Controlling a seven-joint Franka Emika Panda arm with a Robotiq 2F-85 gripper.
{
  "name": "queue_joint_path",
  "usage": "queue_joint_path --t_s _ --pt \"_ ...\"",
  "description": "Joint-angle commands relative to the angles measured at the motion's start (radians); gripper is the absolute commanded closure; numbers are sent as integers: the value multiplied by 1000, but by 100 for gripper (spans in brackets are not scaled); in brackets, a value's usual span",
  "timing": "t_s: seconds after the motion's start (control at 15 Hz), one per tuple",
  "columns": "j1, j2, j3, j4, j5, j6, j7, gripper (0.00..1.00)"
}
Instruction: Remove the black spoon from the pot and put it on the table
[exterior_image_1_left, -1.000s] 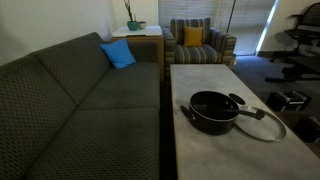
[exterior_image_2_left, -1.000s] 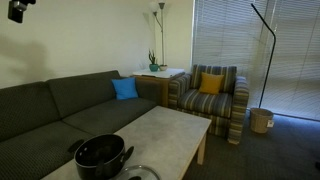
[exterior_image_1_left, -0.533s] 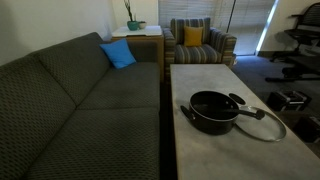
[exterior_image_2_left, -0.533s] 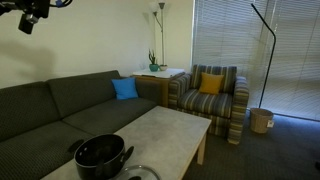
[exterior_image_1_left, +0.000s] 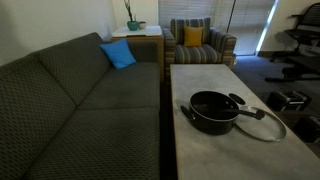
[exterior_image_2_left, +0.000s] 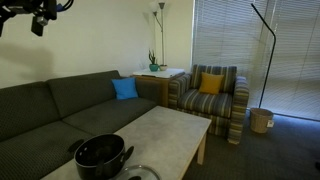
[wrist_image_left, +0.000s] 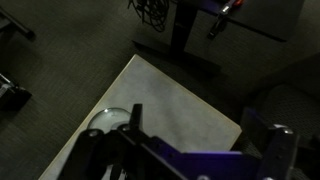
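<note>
My end effector (exterior_image_2_left: 40, 23) hangs high up by the wall, well above the dark grey sofa (exterior_image_2_left: 60, 100); it is too small and dark for me to tell if its fingers are apart or together; the wide black round pot (exterior_image_1_left: 213, 110) sits on the long light grey coffee table (exterior_image_1_left: 200, 75); a round glass lid (exterior_image_1_left: 262, 123) lies just beside the pot; I cannot pick out the long black spoon against the dark pot.
</note>
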Motion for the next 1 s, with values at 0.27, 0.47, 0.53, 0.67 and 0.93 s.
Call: queue_joint_path --t_s 0.27,0.47,0.53,0.67,0.93 --pt "-40 170 3 64 -136 102 -270 0" --pt "-59 248 10 108 -154 121 -399 0" --pt "-64 274 14 127 -155 118 -443 0" --pt "-65 332 14 188 -148 62 -509 0" --pt "-57 324 7 159 -142 93 -480 0"
